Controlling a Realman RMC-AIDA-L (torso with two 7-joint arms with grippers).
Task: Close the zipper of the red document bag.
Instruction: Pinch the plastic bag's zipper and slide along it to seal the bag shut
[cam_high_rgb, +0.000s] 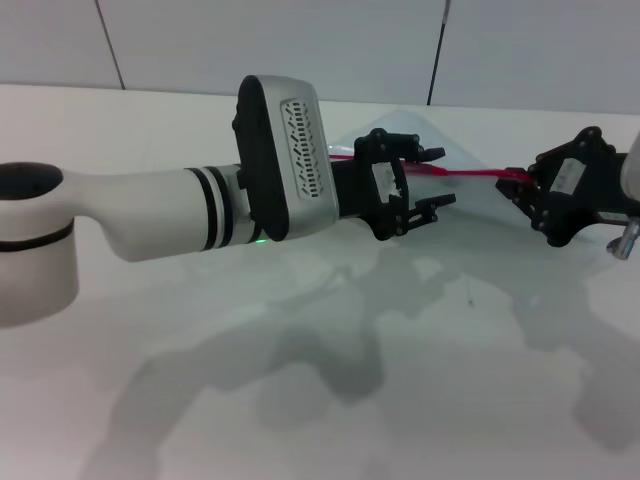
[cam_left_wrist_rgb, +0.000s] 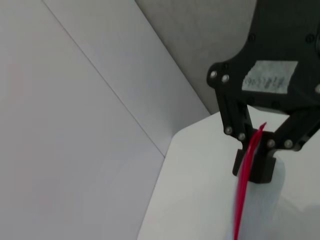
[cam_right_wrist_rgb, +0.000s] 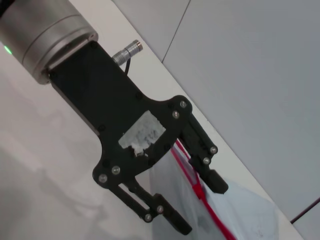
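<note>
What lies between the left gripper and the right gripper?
In the head view, the red zipper of the document bag spans from the open left gripper to the right gripper, which is shut on its end.

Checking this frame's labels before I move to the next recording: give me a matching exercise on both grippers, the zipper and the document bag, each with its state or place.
Things:
1. black left gripper
2. black right gripper
3. thin bright red zipper
4. translucent pale plastic document bag

States:
A. pinched shut on the strip's end
B. stretched between both grippers
C. open, one finger on either side of the strip
D. trimmed by the strip along one edge

Pairs: 1-C, 2-A, 3-B, 4-D
</note>
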